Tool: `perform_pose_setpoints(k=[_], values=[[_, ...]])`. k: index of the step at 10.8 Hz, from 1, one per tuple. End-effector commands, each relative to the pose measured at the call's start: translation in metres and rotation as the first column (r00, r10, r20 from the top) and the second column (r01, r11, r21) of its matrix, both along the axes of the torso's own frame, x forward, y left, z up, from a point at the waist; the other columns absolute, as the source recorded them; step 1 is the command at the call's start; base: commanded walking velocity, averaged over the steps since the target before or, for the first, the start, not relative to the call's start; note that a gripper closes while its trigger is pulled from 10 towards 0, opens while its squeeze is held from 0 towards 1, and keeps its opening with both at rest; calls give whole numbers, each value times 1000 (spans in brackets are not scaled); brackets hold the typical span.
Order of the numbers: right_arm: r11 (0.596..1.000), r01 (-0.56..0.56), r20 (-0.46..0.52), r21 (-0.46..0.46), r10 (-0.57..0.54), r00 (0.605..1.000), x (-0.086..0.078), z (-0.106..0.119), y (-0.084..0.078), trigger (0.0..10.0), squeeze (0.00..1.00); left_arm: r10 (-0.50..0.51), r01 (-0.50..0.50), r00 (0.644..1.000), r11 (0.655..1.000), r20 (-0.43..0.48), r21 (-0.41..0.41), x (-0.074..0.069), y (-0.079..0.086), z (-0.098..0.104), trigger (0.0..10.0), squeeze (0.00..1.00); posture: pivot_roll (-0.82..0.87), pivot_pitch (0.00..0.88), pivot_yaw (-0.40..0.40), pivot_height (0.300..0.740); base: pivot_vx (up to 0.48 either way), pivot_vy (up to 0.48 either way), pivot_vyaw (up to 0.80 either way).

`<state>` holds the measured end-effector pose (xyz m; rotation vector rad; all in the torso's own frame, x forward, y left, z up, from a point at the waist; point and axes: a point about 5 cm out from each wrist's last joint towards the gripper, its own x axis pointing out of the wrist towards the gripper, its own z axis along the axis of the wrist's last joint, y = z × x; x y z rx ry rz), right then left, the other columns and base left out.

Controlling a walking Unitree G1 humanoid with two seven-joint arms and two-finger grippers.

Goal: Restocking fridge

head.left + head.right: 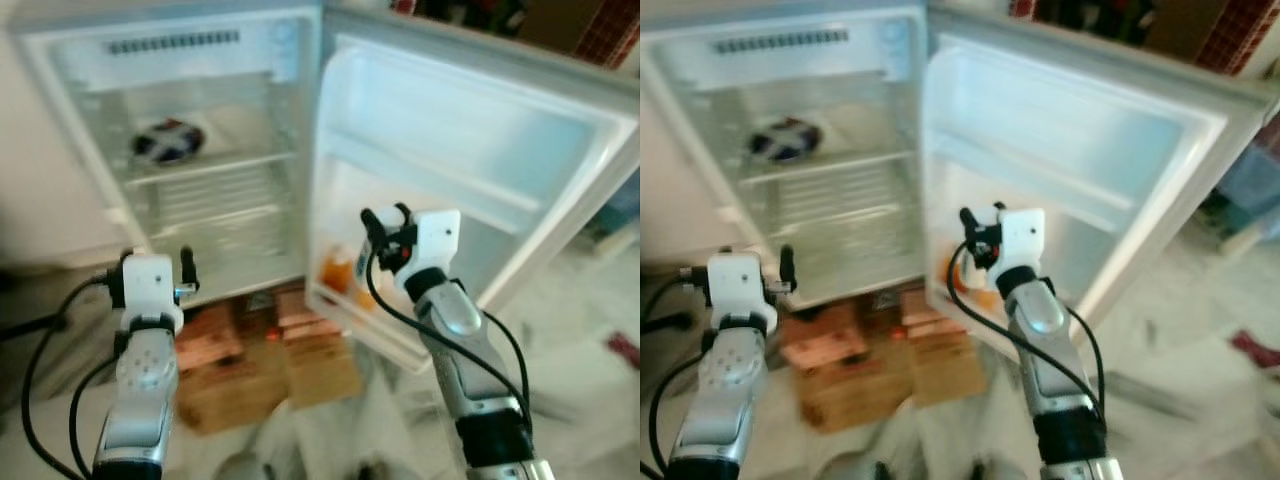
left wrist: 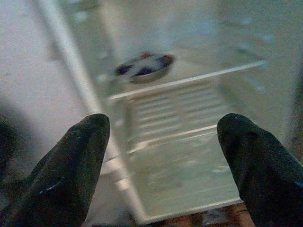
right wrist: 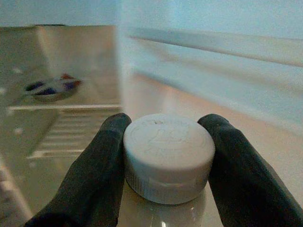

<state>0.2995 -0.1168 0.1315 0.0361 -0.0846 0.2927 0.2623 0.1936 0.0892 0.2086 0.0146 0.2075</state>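
Note:
The small white fridge point(image 1: 200, 230) stands open, its door point(image 1: 480, 130) swung out to the right. My right gripper point(image 3: 164, 142) is shut on the white cap point(image 3: 165, 153) of a clear-white bottle point(image 1: 338, 272). It holds the bottle at the low shelf of the door. My left gripper point(image 2: 161, 156) hangs open with nothing between its fingers, in front of the fridge's lower left corner point(image 1: 150, 265). A dark patterned bowl point(image 1: 168, 140) sits on the upper wire shelf point(image 1: 215, 165) inside.
Brown cardboard boxes point(image 1: 260, 360) lie on the floor right under the fridge and the door's edge. Black cables point(image 1: 40, 360) loop beside my left arm. The lower wire shelf point(image 1: 215, 210) and the fridge floor hold nothing.

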Motion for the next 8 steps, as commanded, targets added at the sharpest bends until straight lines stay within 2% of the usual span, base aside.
perform_pose_setpoints(k=[1,3,8], values=[[999,39,21,-2,-39,999,0,5,-11,10000,0,-37,37,999,999,-2,4,-1,-7,-1,10000,0,62,50,-21,740,300,0,0],[999,49,22,-7,-49,999,0,5,-13,10000,0,-41,41,999,998,7,-42,-2,-9,0,10000,0,63,53,-21,740,0,0,0],[997,71,-21,-15,-72,997,-2,-8,-15,10000,0,-97,96,995,994,-25,-43,-6,-16,-5,10000,0,76,67,-26,736,0,0,0]])
